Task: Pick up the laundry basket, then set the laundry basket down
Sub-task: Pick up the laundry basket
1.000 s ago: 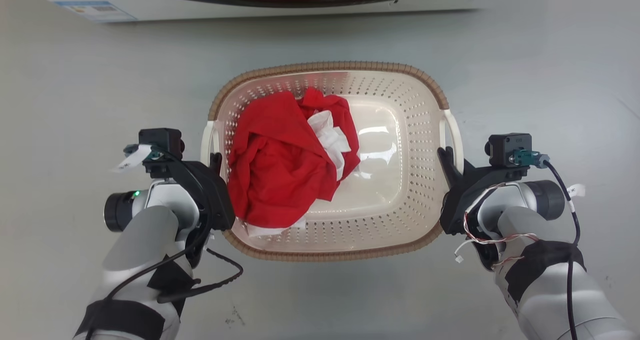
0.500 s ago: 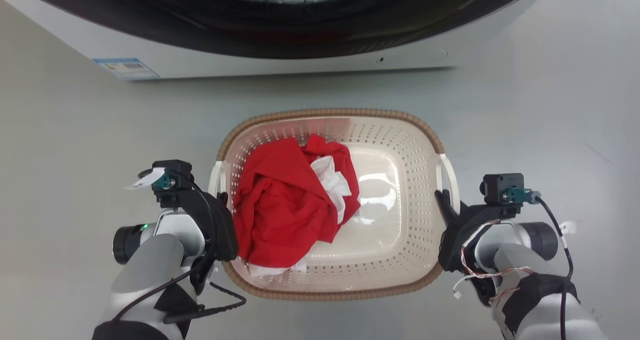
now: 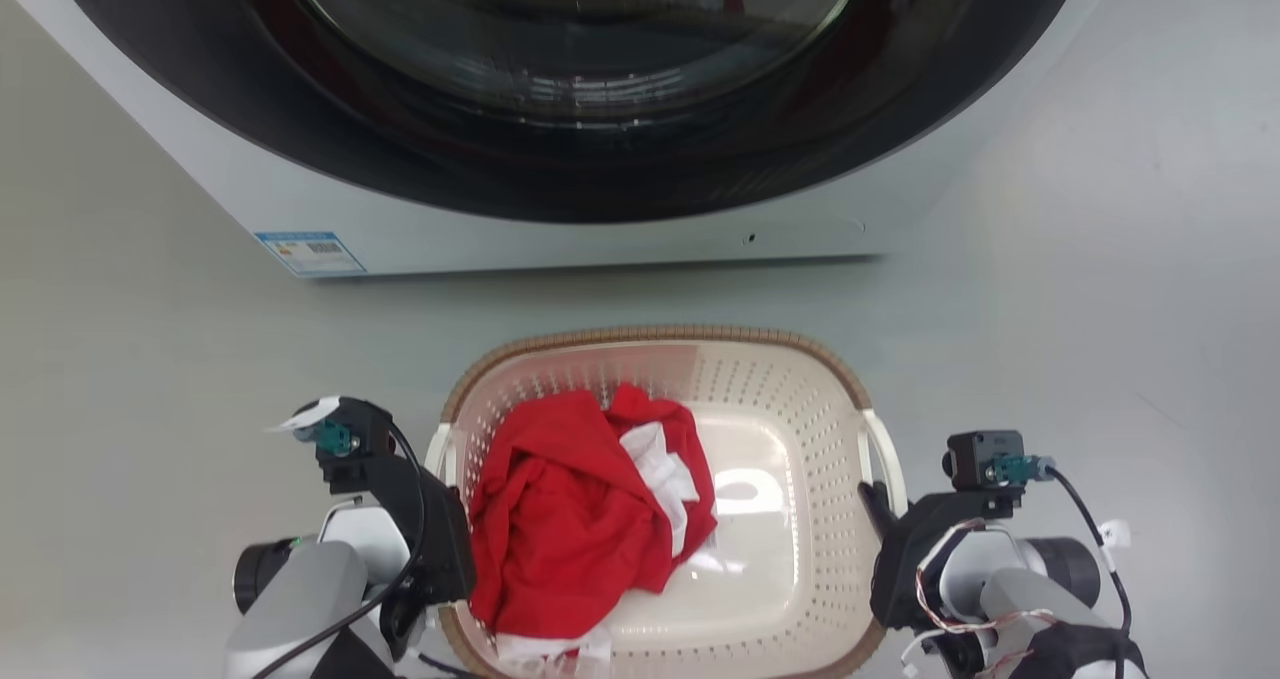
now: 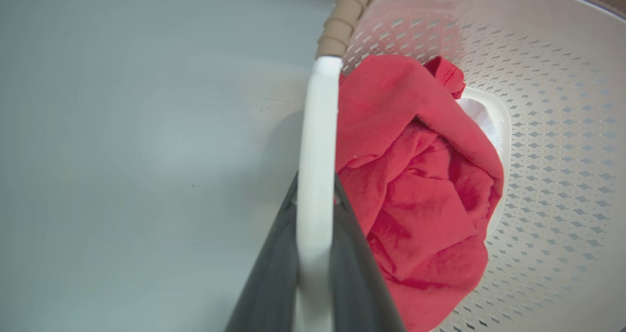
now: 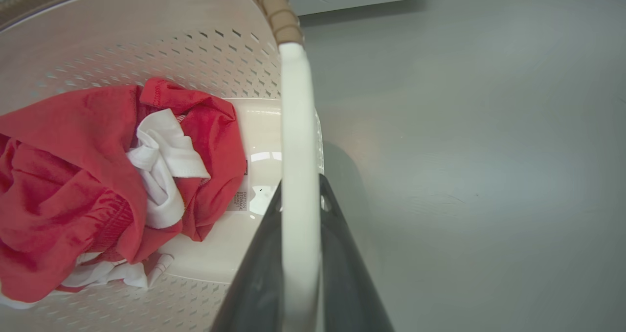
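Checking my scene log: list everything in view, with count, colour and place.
laundry basket: one, cream-white with a brown rim, in front of the washing machine, between the grippers.
red garment: one, red, bunched in the basket's left half.
white fabric: count unclear, white, amid and under the red garment.
washing machine: one, white with a dark round door, beyond the basket.
label: one, blue and white, on the machine's lower left front.
floor: grey, all around.
left gripper: one, dark, shut on the basket's white left handle.
right gripper: one, dark, shut on its white right handle.
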